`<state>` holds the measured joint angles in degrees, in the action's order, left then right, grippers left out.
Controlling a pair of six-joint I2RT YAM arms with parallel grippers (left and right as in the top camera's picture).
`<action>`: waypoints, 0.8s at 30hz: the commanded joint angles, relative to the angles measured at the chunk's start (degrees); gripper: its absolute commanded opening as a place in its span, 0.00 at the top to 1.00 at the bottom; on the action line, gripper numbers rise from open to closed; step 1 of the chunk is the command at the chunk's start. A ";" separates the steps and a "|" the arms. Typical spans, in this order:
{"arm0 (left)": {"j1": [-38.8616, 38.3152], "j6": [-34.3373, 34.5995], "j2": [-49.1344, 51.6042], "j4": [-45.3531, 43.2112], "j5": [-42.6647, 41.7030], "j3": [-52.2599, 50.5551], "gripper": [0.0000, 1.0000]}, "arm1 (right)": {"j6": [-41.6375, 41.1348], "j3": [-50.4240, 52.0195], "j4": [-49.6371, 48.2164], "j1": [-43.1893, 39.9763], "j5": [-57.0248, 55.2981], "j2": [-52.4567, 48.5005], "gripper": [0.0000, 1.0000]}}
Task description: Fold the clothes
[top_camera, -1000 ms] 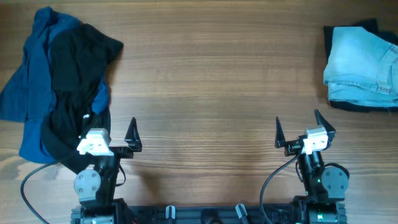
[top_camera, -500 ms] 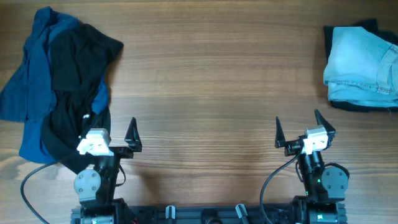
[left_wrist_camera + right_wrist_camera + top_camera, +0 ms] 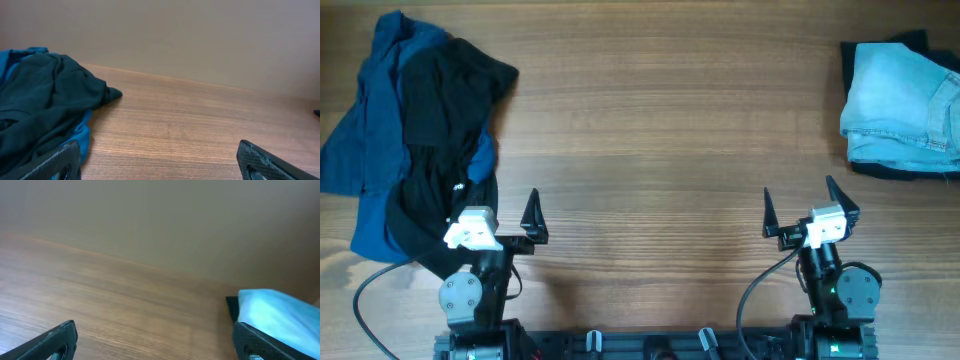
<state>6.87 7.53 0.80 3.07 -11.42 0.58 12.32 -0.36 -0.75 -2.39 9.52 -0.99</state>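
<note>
Wooden tabletop (image 3: 650, 120); clothes (image 3: 430, 110) heaped at left, folded at right; left gripper (image 3: 160, 167), right gripper (image 3: 155, 347) wide open, empty; folding partly done; next, probably, grasp heap.

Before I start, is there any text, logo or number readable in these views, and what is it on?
No text can be read in any view.
White mark on the black top: too small to read.
Pale jeans: no label showing.

Soft matt cloth garments (image 3: 420, 130) on smooth wood-grain table (image 3: 650, 130).
</note>
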 commanded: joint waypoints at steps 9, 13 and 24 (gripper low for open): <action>0.00 3.89 -0.39 -2.08 -4.70 0.72 0.00 | -5.01 -0.70 -10.23 0.28 5.18 0.24 0.00; 0.00 5.40 1.44 -1.33 -5.35 4.76 0.00 | -6.75 -5.70 -10.16 0.28 6.05 -2.86 0.00; 0.00 5.33 28.22 17.22 -5.31 34.03 0.00 | -6.36 -33.31 -3.74 0.31 17.09 -35.56 0.00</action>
<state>6.87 12.38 19.90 15.77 -16.01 24.49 7.03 -27.88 -5.87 -2.39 20.82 -29.65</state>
